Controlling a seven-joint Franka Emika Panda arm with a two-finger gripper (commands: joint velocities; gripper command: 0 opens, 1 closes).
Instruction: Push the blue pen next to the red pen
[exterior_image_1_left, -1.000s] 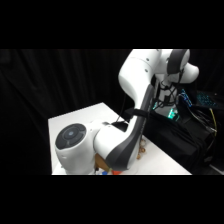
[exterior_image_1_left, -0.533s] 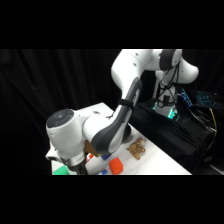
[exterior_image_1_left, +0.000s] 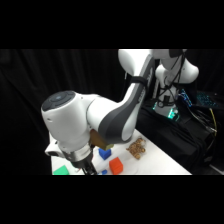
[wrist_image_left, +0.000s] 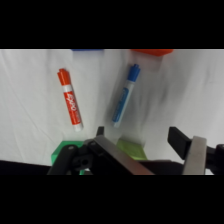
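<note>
In the wrist view the red pen (wrist_image_left: 70, 99), a slim red marker with a white end, lies on the white table at the left. The blue pen (wrist_image_left: 126, 95) lies to its right, apart from it and tilted the other way, so the two spread apart toward the top of that view. My gripper (wrist_image_left: 139, 137) hangs open just below the blue pen's lower end, not touching it, with its right finger (wrist_image_left: 179, 139) off to the side. In the side view the arm's wrist (exterior_image_1_left: 67, 122) hides both pens.
A blue cube (exterior_image_1_left: 104, 153) and an orange cube (exterior_image_1_left: 116, 166) stand near the table's front, with a brown lump (exterior_image_1_left: 136, 148) behind them. The same blue cube (wrist_image_left: 87, 50) and orange cube (wrist_image_left: 151, 51) lie past the pens. Green blocks (wrist_image_left: 64, 152) sit under the gripper.
The arm has risen over the table, its wrist shifting only a little sideways. The cubes and the brown lump now show beside it.
</note>
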